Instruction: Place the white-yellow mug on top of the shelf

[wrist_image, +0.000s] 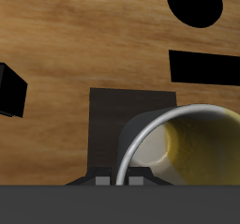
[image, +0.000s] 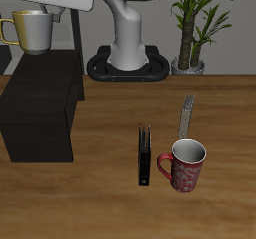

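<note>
I had the end effector (image: 40, 16) clamped on the white-yellow mug (image: 33, 30), upright, carried high over the shelf (image: 40, 113) near the surface's back corner, ready for lowering onto its top.

Wooden table (image: 110, 198) carries black shelf (image: 40, 118) toward one side, thin black slab (image: 145, 155) upright near centre, red mug (image: 184, 165) just beside it, grey flat tool (image: 187, 114) farther back.
</note>
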You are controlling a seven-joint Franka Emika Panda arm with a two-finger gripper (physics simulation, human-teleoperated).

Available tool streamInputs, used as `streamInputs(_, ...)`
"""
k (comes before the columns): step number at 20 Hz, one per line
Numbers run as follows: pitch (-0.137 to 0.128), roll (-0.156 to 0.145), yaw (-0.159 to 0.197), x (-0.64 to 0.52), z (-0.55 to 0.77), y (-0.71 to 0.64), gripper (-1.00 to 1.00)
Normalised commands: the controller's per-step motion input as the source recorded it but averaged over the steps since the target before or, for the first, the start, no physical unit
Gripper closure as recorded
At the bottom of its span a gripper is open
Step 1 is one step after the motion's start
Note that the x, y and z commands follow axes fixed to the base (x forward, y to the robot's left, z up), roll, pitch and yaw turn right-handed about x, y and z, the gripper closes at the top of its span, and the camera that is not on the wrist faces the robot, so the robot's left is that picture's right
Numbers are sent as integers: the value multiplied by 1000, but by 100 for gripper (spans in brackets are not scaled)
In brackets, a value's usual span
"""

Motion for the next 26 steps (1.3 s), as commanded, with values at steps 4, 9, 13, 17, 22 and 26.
streamInputs(4, 7, 18, -3, -203, -177, 51, 100)
streamInputs(9, 28, 25, -17, -6, -217, 115, 100)
streamInputs(13, 18, 10, 3, 60, -267, 86, 100)
streamInputs(17, 2, -15, -5, 65, -166, -77, 100)
streamInputs(22, 19, -28, -27, 66, -162, -91, 100)
streamInputs(26, 39, -7, -12, 105, -261, -26, 100)
